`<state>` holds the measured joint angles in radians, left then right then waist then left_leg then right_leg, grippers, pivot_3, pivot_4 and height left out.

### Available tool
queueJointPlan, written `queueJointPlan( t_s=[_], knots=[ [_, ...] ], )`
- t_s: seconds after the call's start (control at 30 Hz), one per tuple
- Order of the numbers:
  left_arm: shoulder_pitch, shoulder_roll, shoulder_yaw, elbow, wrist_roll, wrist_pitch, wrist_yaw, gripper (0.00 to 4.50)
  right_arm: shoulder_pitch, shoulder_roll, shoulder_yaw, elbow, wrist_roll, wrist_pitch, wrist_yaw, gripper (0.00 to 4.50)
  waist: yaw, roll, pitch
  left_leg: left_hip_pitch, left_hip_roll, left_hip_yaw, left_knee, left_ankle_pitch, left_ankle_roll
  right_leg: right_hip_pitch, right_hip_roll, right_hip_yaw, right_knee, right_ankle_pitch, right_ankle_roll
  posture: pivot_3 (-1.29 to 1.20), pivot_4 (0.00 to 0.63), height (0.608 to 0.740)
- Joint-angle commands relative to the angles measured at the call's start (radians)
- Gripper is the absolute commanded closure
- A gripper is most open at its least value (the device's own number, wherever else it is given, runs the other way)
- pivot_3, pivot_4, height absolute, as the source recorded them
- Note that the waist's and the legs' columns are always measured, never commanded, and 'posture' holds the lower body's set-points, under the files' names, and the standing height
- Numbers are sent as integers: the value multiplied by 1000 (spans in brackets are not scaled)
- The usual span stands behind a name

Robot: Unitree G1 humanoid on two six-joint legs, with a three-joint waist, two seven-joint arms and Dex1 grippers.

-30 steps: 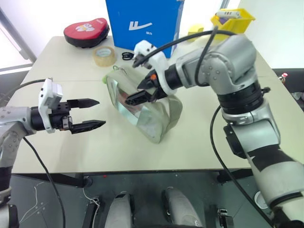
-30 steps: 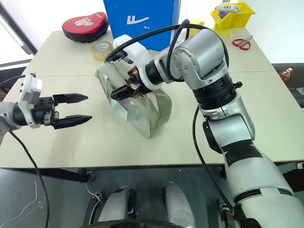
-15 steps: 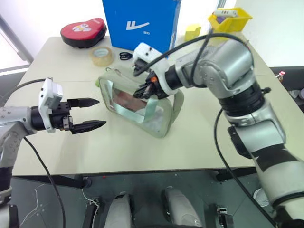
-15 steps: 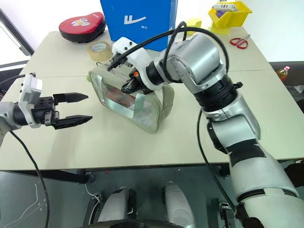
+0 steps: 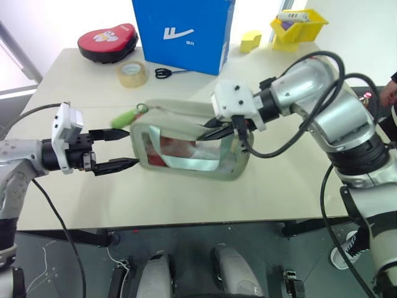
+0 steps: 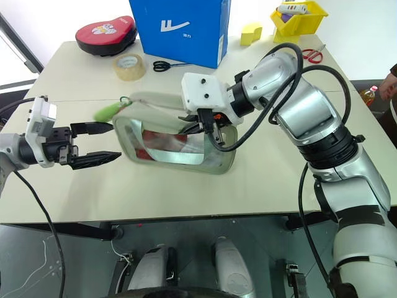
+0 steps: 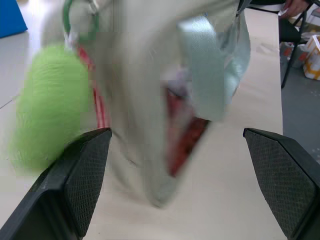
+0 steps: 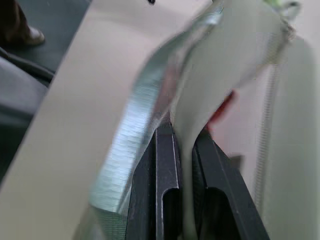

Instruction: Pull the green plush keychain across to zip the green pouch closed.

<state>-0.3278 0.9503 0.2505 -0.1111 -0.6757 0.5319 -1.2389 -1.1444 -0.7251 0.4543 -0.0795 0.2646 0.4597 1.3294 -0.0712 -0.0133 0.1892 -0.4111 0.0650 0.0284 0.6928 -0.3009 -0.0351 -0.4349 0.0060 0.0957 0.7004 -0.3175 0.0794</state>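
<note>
Right wrist view has my right gripper (image 8: 182,165) pinched on the green pouch (image 5: 192,139) fabric (thin hold), so it may slip when my wide-open left gripper (image 5: 124,149) tugs the green plush keychain (image 5: 124,117).

1. The right gripper (image 5: 211,131), open a second ago beside the pouch's clear window, now pinches the green pouch (image 5: 189,146) by its top fabric.
2. The right arm sits farther toward the robot's right, its wrist rolled over.
3. The pouch, lying aslant before, now lies lengthwise across the table (image 5: 260,186).
4. The plush keychain (image 5: 124,117) now sticks out just above the left gripper (image 5: 121,149).
</note>
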Motion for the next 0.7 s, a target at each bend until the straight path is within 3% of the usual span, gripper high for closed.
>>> queueJointPlan(
  t_s=[0.03, 0.7],
  knots=[
    [-4, 19, 36, -22, -7, -6, -2, 0, -6, -14, -27, 2, -56, -92, 31, 4456, 1, 0, 0, 0, 0, 0, 0, 0, 0, 0, 0, 0, 0, 0, 0, 0, 150, 737],
    [-24, 24, 23, -11, -4, -4, -8, 0, -19, -48, -91, -30, -214, 41, -42, 4456, 4, 0, 0, 0, -1, 0, 2, 0, 0, 1, -1, 0, 0, 0, 0, 0, 150, 737]
  ],
)
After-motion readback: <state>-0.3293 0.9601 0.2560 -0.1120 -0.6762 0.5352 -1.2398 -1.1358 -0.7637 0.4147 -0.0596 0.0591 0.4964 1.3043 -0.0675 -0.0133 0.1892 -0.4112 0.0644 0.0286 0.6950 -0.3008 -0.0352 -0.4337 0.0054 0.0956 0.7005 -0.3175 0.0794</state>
